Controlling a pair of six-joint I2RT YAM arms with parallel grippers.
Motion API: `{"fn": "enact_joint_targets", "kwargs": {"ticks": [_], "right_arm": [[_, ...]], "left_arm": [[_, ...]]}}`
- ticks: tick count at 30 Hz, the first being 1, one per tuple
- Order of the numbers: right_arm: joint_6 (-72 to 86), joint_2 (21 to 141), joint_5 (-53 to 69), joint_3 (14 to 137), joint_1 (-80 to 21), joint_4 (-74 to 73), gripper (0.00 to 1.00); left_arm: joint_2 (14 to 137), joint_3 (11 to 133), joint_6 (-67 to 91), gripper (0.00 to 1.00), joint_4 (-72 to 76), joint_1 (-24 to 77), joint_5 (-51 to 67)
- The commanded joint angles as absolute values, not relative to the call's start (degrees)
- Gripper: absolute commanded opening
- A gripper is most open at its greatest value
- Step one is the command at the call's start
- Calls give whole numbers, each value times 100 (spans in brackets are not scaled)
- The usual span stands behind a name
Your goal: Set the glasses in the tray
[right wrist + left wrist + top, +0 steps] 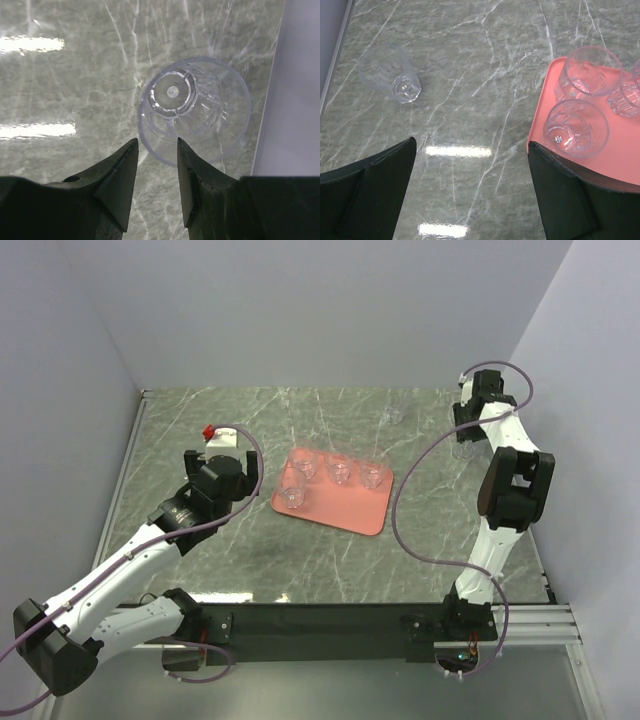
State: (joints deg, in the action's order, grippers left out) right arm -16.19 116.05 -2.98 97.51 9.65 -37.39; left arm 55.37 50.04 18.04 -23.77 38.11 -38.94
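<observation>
Tabletop [330, 560], grey-green marble, bears the tray [340, 508]; pale walls [320, 310] surround.

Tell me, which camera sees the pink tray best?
The top camera. It shows the whole tray with four glasses in it. The left wrist camera catches only one corner of it. The right wrist camera shows none of it.
</observation>
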Motion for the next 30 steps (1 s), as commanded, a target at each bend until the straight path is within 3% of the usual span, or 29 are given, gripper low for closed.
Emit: {"fn": "enact_joint_targets", "kwargs": {"ticks": [1,3,14,30], "right_arm": [[-1696,11716,-238,10063,1028,-3841,42],[-1696,11803,-229,10090,1046,-3858,40],[-1881,11690,-18,9800,1081,-3850,3],[-2302,9502,1195,7612,1081,-3085,0]], "left_arm": [[5555,5001,1714,99,-2171,3771,-3946],[5563,5001,1723,99,-2162,3771,-3946],[5581,5001,1723,99,-2153,3735,-3902],[5528,5001,1714,100,-2145,3727,-3823]]}}
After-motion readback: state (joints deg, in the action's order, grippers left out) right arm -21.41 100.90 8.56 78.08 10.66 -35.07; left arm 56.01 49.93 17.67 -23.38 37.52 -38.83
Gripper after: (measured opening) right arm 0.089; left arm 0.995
